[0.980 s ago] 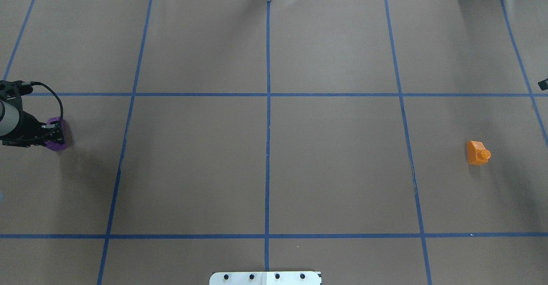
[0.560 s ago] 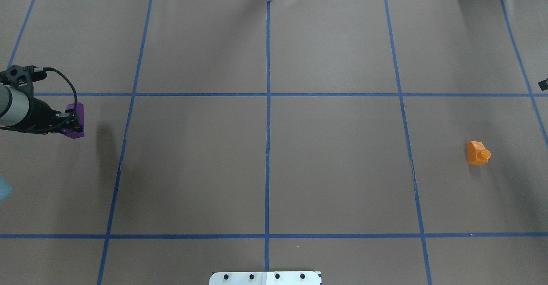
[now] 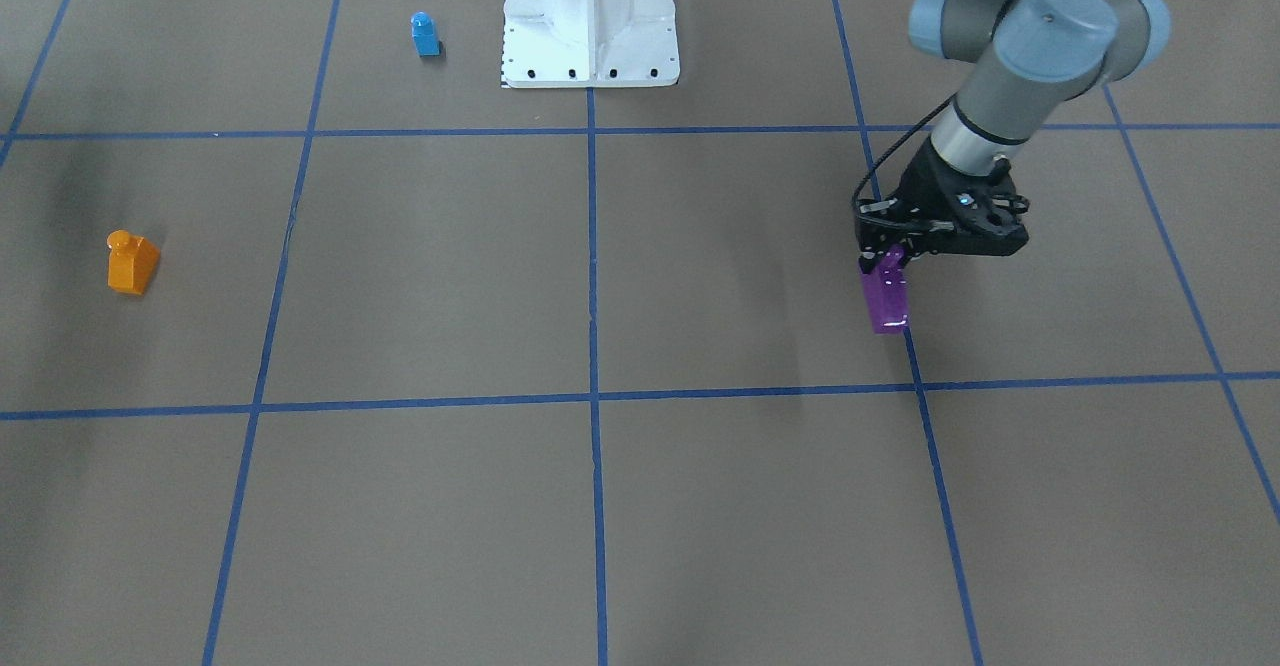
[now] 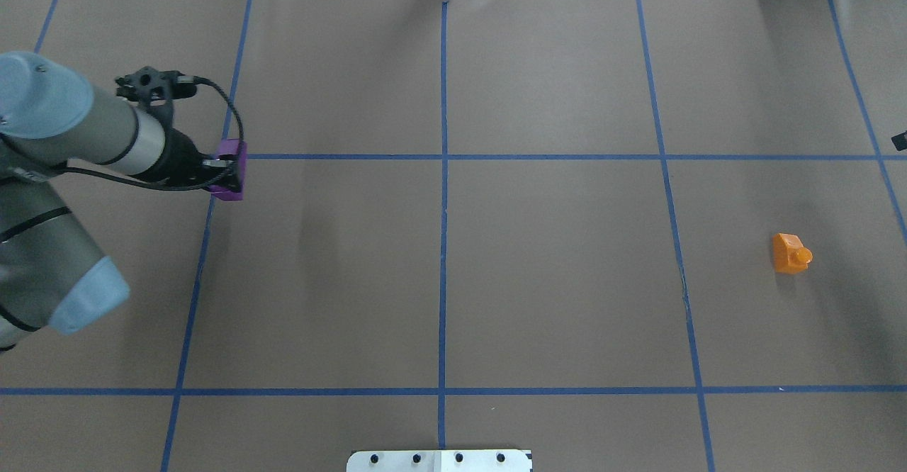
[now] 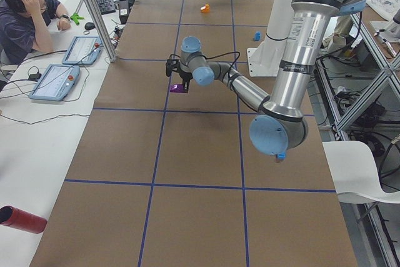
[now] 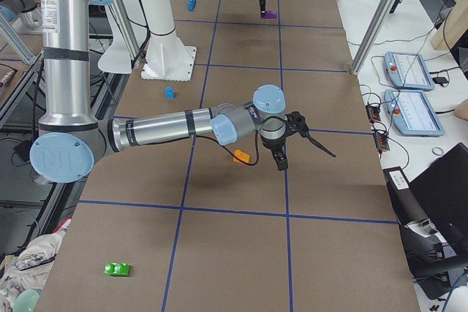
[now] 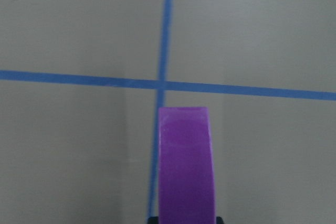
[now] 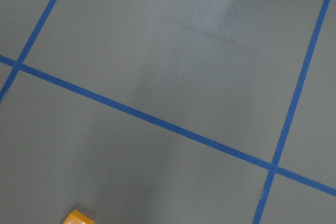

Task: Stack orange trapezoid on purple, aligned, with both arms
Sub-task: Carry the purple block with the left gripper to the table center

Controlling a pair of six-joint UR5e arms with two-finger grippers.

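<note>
Orange brick (image 3: 132, 264) lies on the surface (image 3: 700, 506) at nine o'clock in the front view; at three o'clock the left pincer (image 3: 884, 264) pinches the purple brick (image 3: 885, 301). Right-end view: the right pincer (image 6: 281, 160) hangs near the orange brick; whether spread or pressed together, I cannot tell.

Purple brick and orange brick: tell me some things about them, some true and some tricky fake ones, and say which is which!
1. The left gripper holds the purple. True.
2. The orange trapezoid sits on the purple. False: it lies alone on the table, far away.
3. A blue brick stands near the white base. True.
4. The right gripper grips the orange trapezoid. False: the right gripper is apart from it.
</note>
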